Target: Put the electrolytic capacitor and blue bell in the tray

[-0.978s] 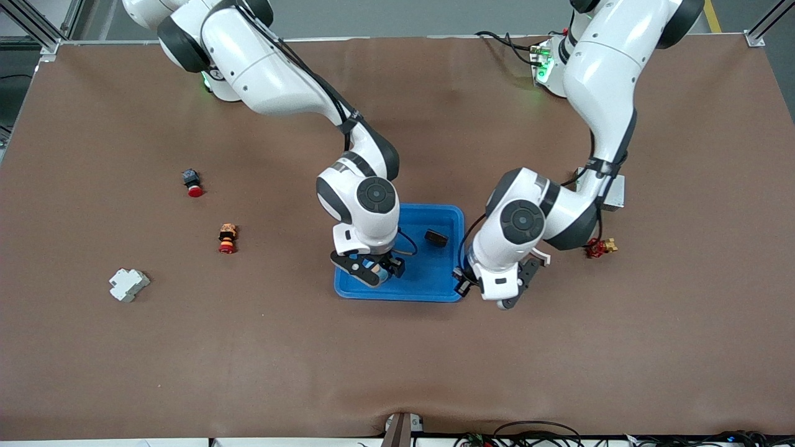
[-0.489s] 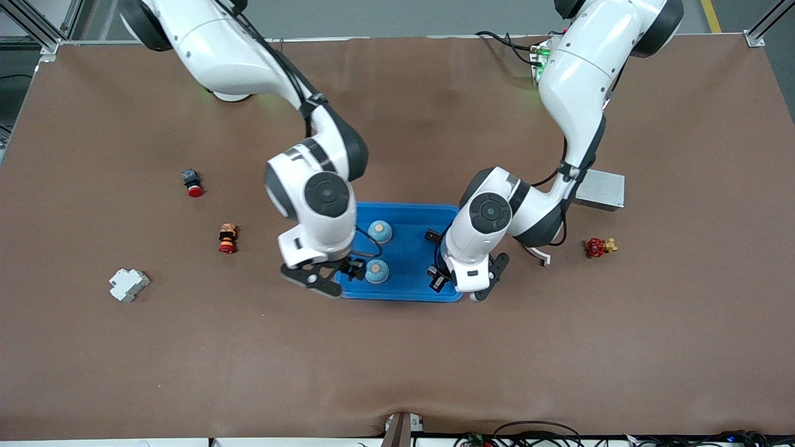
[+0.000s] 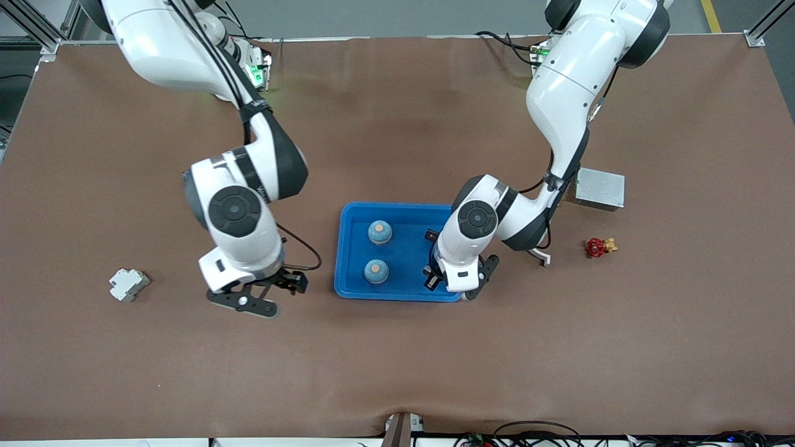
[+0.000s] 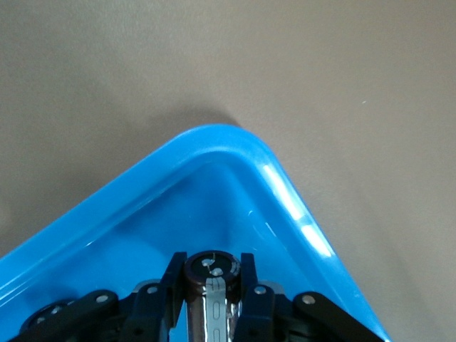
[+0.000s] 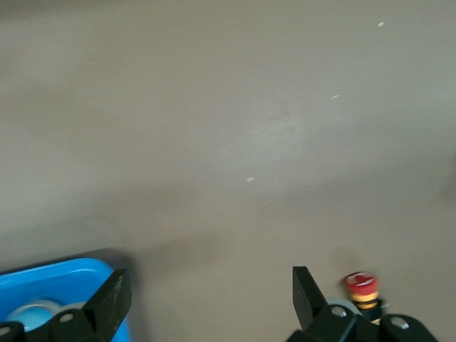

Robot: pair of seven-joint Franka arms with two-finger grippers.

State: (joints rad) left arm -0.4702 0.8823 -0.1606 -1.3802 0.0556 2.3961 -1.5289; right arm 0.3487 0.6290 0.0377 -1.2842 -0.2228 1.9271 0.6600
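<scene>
Front view shows the tray [image 3: 400, 292], a shallow bright blue rectangle with rounded corners and a raised rim, lying near the middle of the brown table [image 3: 397, 360]. Two blue bells sit in it, each a small domed blue body with a pale tan top: one bell [image 3: 380, 232] farther from the front camera, the other bell [image 3: 376, 271] nearer, both toward the right arm's end of the tray. The left gripper [image 3: 448, 280] is over the tray's corner toward the left arm's end, and the left wrist view shows its fingers [image 4: 249, 274] clamped on the electrolytic capacitor [image 4: 210, 285], a dark cylinder with a silvery stripe down its sleeve and a round top, held above the tray floor just inside that rounded corner; its lower part is cut off by the frame edge and hidden by the fingers. In the front view the capacitor itself is mostly covered by the wrist. The right gripper [image 3: 258, 298] hangs over bare table beside the tray toward the right arm's end, its fingers spread wide with nothing between them. A red-capped push button [image 5: 363, 288] peeks out beside one finger in the right wrist view, partly cut off. A white breaker block [image 3: 128, 284], a grey metal box [image 3: 599, 190] and a small red valve [image 3: 599, 247] lie on the table outside the tray.
</scene>
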